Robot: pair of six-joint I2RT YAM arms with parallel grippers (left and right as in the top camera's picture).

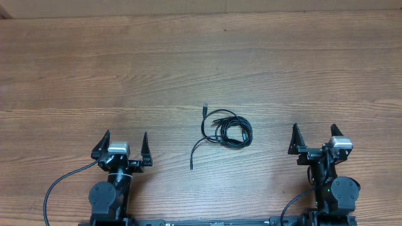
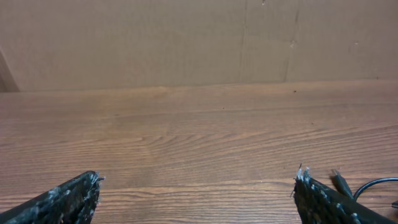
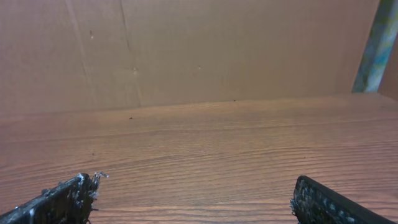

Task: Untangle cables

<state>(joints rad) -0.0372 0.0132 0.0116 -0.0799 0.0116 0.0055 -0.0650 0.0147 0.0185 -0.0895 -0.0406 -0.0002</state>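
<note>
The cables [image 1: 227,129] lie as a small black coiled bundle on the wooden table [image 1: 188,63], mid-table between the arms, with one loose strand trailing down-left to a plug end and another plug end pointing up-left. My left gripper [image 1: 124,146] stands open near the front edge, well left of the bundle, nothing between its fingers. In the left wrist view the gripper [image 2: 198,180] frames bare wood, and a bit of the cables [image 2: 348,185] shows past the right fingertip. My right gripper [image 1: 315,137] is open to the right of the bundle; its wrist view [image 3: 198,182] shows bare wood and the cardboard wall behind.
A brown cardboard wall [image 2: 186,43] stands along the table's far edge. A greenish upright strip [image 3: 375,43] shows at the far right of the right wrist view. The arms' own thin black cables curve down toward the front edge.
</note>
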